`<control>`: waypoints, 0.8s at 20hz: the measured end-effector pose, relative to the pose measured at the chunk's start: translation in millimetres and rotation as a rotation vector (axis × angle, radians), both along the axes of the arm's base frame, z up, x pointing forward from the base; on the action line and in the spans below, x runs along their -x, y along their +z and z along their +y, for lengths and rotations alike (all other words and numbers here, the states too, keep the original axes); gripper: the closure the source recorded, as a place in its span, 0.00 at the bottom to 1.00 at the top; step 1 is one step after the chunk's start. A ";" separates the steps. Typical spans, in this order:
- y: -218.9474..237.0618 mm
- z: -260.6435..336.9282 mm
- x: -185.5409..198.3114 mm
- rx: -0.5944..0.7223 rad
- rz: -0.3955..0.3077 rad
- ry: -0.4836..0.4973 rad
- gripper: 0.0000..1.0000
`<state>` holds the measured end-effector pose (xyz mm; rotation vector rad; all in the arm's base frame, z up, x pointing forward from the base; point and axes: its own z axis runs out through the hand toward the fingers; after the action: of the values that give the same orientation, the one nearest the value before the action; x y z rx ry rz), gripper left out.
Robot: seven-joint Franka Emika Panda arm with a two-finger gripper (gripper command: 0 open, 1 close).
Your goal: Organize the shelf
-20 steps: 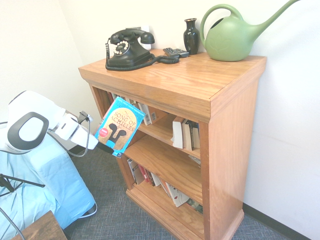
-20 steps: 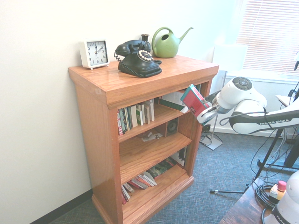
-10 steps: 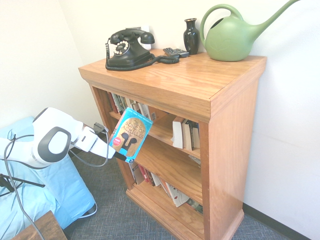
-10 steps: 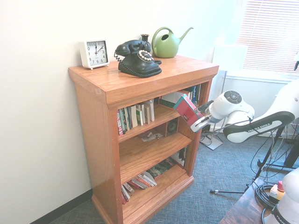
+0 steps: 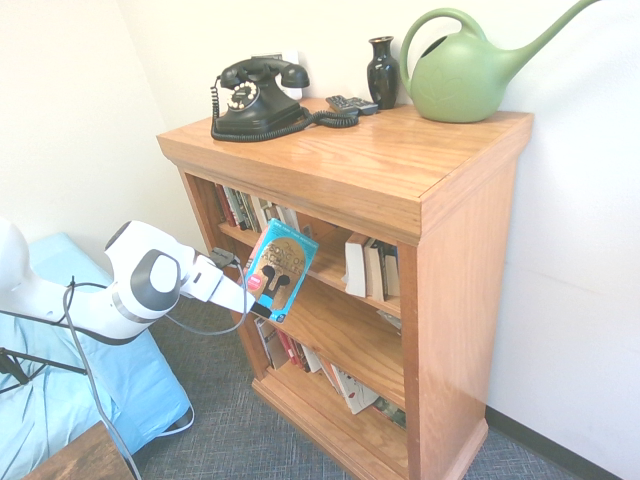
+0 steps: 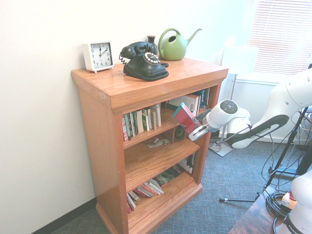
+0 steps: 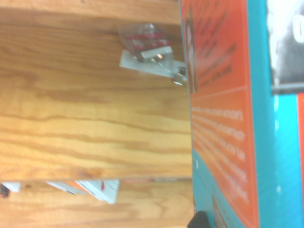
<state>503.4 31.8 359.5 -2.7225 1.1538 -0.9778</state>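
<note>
The shelf (image 5: 470, 260) is an orange-brown oak bookcase with three tiers, seen from its other side as the shelf (image 6: 97, 146). My gripper (image 5: 262, 308) is shut on the lower edge of a teal paperback (image 5: 280, 266), which stands tilted just in front of the gap between the top and middle tiers. From the opposite side the book (image 6: 185, 117) shows its red back cover above the gripper (image 6: 193, 134). In the wrist view the book's orange and teal cover (image 7: 223, 118) fills the right side, beside the middle board (image 7: 85, 118).
On the top stand a black rotary phone (image 5: 255, 98), a black vase (image 5: 382, 72), a green watering can (image 5: 465, 70) and a white clock (image 6: 98, 56). Books (image 6: 141, 122) fill the top tier; more lie on the bottom tier (image 6: 146, 189). A small packet (image 7: 149, 50) lies on the middle board.
The arm has come down and in toward the shelf, carrying the book from beside the top tier to the front of its lower part. The grip is unchanged.
</note>
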 end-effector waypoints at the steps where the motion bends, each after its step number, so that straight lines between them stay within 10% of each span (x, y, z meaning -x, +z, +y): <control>1: -2.5 0.7 -6.3 -0.010 0.001 0.004 1.00; 16: 44.6 25.6 -36.8 -0.261 0.060 0.095 1.00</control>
<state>540.1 57.4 404.1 -2.5854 1.0648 -0.6845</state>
